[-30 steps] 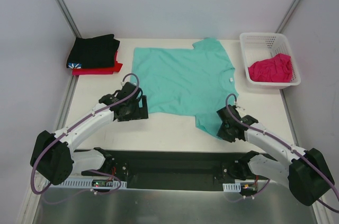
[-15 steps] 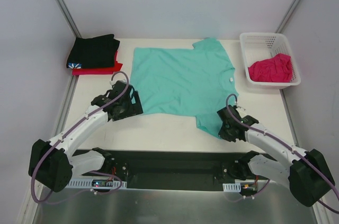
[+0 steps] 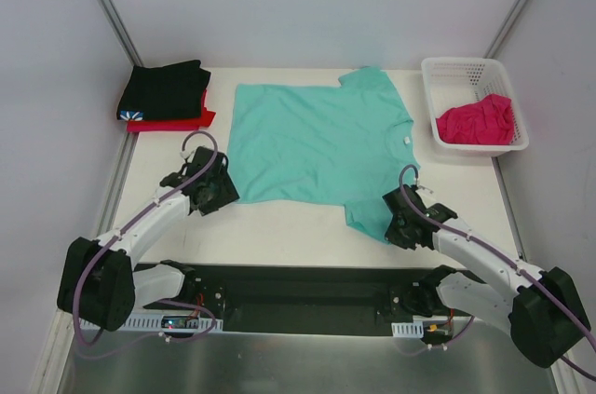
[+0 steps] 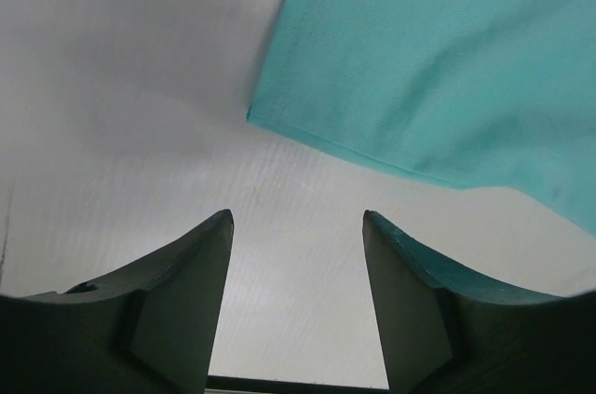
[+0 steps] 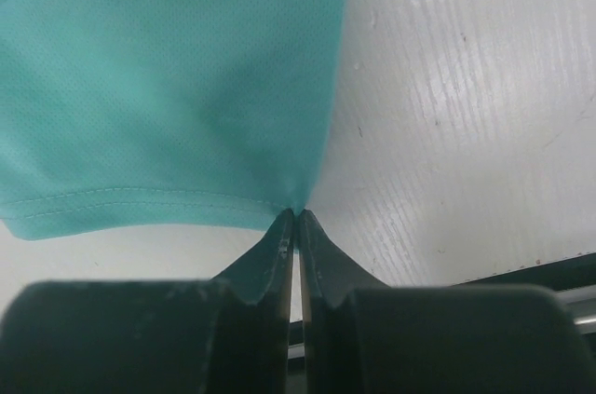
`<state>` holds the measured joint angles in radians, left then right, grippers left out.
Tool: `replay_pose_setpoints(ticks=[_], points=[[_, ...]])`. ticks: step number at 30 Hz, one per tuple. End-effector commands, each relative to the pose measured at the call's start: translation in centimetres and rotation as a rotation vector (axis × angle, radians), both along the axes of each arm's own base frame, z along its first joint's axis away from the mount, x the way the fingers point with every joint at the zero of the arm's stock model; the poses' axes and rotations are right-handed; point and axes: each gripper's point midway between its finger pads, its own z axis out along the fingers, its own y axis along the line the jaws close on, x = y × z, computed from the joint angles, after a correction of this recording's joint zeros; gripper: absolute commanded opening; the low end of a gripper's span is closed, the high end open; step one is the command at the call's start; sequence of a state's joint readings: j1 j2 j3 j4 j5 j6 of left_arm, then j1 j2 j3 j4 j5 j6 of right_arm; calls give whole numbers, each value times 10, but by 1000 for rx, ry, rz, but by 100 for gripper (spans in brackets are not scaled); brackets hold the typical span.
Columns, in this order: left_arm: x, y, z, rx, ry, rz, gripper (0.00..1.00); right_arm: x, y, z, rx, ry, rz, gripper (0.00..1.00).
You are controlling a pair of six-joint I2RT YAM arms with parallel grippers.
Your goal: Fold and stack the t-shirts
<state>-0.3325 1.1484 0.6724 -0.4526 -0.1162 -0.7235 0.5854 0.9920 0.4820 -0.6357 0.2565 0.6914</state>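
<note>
The teal-green t-shirt [image 3: 321,138] lies spread flat across the middle of the table. My right gripper [image 5: 296,215] is shut on the corner of its near sleeve [image 5: 186,96], pinching the hem. My left gripper [image 4: 298,219] stands open over bare table just short of the shirt's near-left hem corner [image 4: 256,116], nothing between its fingers. In the top view the left gripper [image 3: 216,187] sits at that corner and the right gripper [image 3: 399,224] at the sleeve. A folded black t-shirt [image 3: 166,88] lies on a folded red t-shirt [image 3: 182,120] at the back left. A magenta-pink t-shirt [image 3: 477,120] is bunched in the basket.
The white lattice basket [image 3: 463,70] stands at the back right corner. A black strip [image 3: 298,287] with the arm bases runs along the near edge. Grey walls close in on the left, back and right.
My left arm has swung left and back toward the shirt's near-left hem corner, its jaws narrowing. My right gripper has shut on the sleeve corner and stayed in place.
</note>
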Motion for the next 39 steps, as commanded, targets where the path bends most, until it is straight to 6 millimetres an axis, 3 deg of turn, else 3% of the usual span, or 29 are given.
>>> replay_pose_setpoints(ticks=[1, 8, 17, 24, 32, 39], points=[[8, 3, -12, -1, -9, 70, 57, 10, 5, 17, 8, -40, 14, 8], [8, 19, -19, 34, -61, 177, 52, 10, 5, 19, 8, -40, 28, 8], [16, 34, -18, 89, -107, 269, 38, 12, 7, 22, 8, -44, 43, 8], [28, 34, -18, 92, -131, 297, 41, 10, 9, 25, 27, -50, 55, 8], [37, 23, -35, 70, -72, 295, 45, 12, 10, 33, 28, -60, 66, 8], [47, 17, -38, 58, -66, 293, 45, 12, 11, 35, 38, -61, 71, 8]])
